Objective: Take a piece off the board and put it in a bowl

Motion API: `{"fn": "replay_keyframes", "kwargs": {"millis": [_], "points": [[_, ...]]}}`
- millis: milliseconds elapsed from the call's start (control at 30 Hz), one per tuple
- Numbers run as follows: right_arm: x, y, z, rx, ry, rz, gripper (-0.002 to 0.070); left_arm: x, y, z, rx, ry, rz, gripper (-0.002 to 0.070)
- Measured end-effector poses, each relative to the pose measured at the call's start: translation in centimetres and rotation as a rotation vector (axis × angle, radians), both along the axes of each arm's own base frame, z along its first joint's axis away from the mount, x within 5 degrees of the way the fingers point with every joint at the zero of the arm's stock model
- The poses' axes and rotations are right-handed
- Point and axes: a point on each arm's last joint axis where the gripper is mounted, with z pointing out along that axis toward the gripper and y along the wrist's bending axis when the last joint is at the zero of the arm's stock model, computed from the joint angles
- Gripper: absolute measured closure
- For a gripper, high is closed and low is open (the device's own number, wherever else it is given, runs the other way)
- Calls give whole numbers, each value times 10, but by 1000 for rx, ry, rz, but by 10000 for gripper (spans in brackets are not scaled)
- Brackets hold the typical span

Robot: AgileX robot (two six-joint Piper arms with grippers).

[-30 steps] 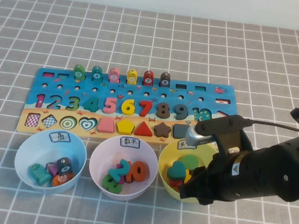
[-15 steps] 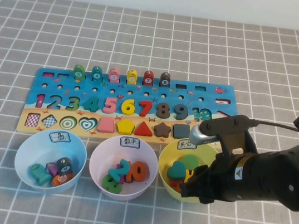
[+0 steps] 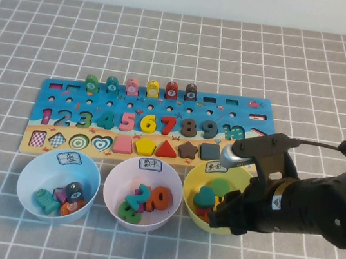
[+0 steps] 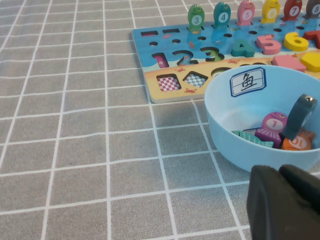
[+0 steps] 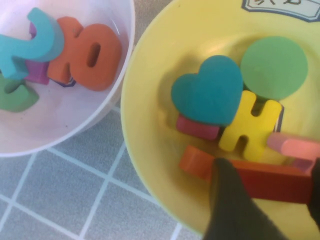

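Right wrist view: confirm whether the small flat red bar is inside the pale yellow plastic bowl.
Yes, the small flat red bar lies inside the pale yellow plastic bowl, between the right pincer's fingers.

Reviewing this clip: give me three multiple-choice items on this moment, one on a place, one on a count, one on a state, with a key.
1. Where is the right gripper?
A. over the board
B. down in the yellow bowl
C. over the lilac bowl

2. How many bowls stand in front of the board?
A. two
B. three
C. four

3. What is the state of the red bar?
A. lying in its slot on the board
B. loose on the cloth
C. between the right gripper's fingers, inside the yellow bowl

Key: 1 B, the high view shows the right arm reaching into that bowl; 2 B, blue bowl, lilac and yellow; 3 C, the right wrist view shows dark fingers either side of it. The left gripper sits beside the blue bowl.
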Motion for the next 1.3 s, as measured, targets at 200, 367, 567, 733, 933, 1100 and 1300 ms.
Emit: {"fn": "replay_keyframes", "kwargs": {"millis": [200,367,567,733,933,1100,1300], "points": [[0,0,0,-3,0,1,395,0,0,0,0,0,0,679],[0,0,0,-6,5,2,385,0,0,0,0,0,0,679],[1,0,-6,-19,20,2,359,0,0,0,0,0,0,680],[1,1,-10,-26,30,2,272,0,0,0,0,0,0,680],[1,1,-10,-24,32,-1,221,0,0,0,0,0,0,680],[1,2,-4,-29,51,-4,220,0,0,0,0,0,0,680],[3,5,27,-37,69,3,265,0,0,0,0,0,0,680]]}}
